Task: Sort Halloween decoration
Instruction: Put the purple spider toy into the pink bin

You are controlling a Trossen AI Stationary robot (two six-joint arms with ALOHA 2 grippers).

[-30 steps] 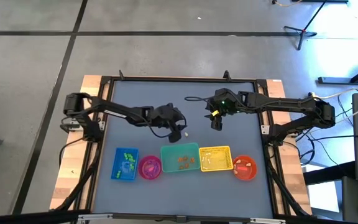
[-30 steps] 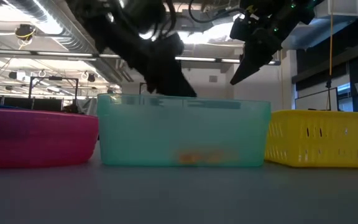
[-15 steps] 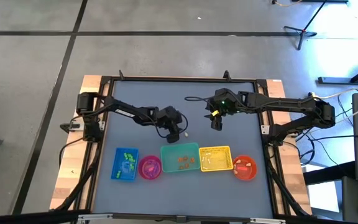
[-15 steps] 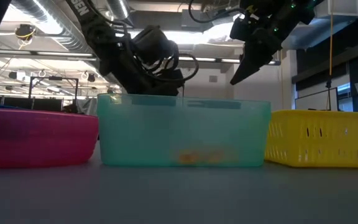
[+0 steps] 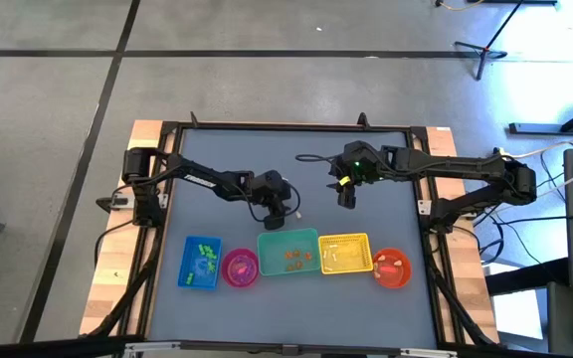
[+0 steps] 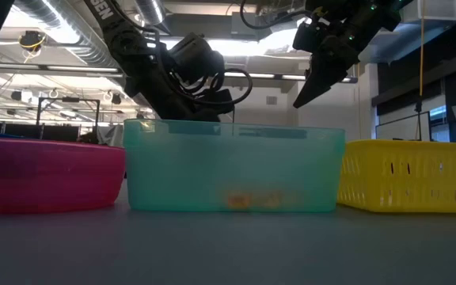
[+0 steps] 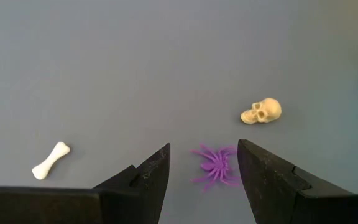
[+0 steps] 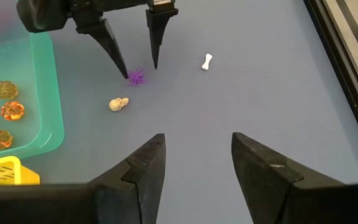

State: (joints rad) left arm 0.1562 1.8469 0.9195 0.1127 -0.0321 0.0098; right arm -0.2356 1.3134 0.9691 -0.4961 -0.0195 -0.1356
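Observation:
Three trinkets lie on the grey table behind the teal container: a purple spider (image 7: 215, 167), a cream skull (image 7: 261, 112) and a white bone (image 7: 50, 160). My left gripper (image 7: 204, 146) is open and points down, one finger on each side of the spider (image 8: 136, 76). I cannot tell whether a fingertip touches it. My right gripper (image 8: 194, 146) is open and hangs above the table farther back and to the right (image 5: 345, 196), holding nothing. The skull (image 8: 118, 103) and bone (image 8: 207, 61) also show in the right wrist view.
Along the near edge stand a blue container (image 5: 200, 263) with green bits, a pink bowl (image 5: 240, 267), the teal container (image 5: 288, 252) with orange pumpkins (image 8: 5, 111), a yellow basket (image 5: 345, 253) and an orange bowl (image 5: 392, 267). Bare table lies behind them.
My left arm has swung its shoulder and elbow around, while its gripper has stayed over the trinkets behind the teal container. In the low view the gripper has come down lower. The right arm has kept still.

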